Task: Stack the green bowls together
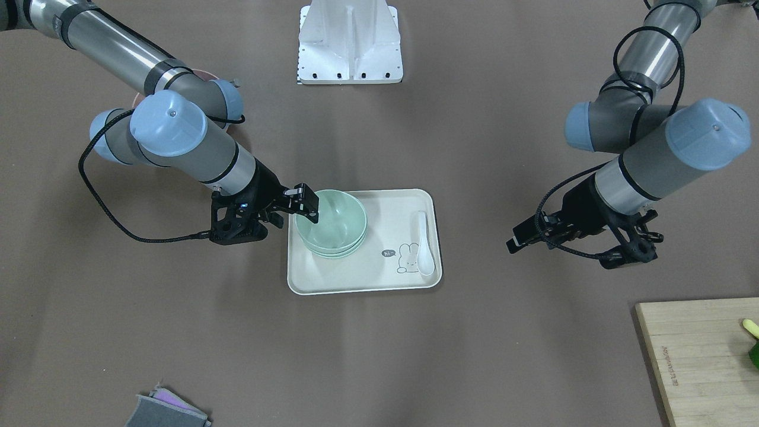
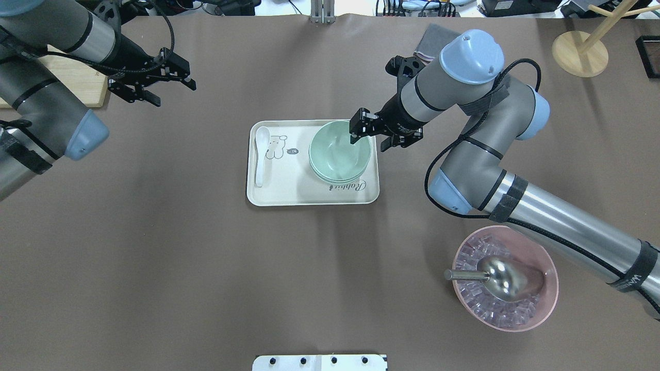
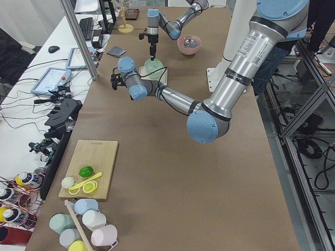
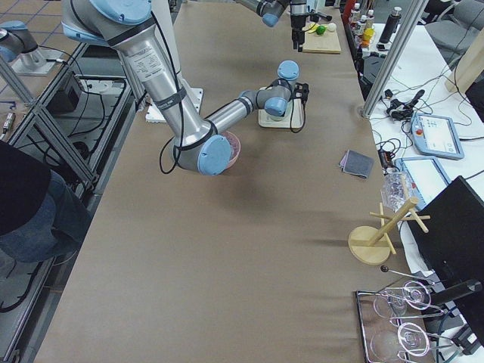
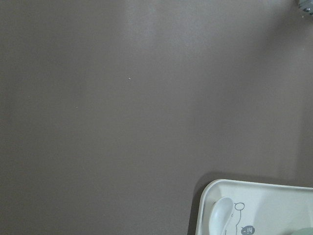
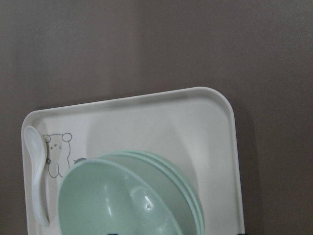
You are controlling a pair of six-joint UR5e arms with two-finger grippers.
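The green bowls (image 1: 335,228) sit nested in one stack on the right half of a cream tray (image 2: 289,190), and they also show in the overhead view (image 2: 337,154) and the right wrist view (image 6: 127,196). The top bowl sits slightly tilted. My right gripper (image 1: 305,204) is at the stack's rim, with one finger inside the top bowl and one outside, opening around that rim; it also shows in the overhead view (image 2: 359,129). My left gripper (image 2: 178,77) is open and empty, far from the tray above bare table.
A white spoon (image 2: 260,159) lies on the tray beside a rabbit print. A pink bowl (image 2: 546,304) with ice and a metal scoop stands near the right arm. A wooden board (image 1: 699,356), a grey cloth (image 1: 166,409) and a wooden stand (image 2: 580,51) sit at the table's edges.
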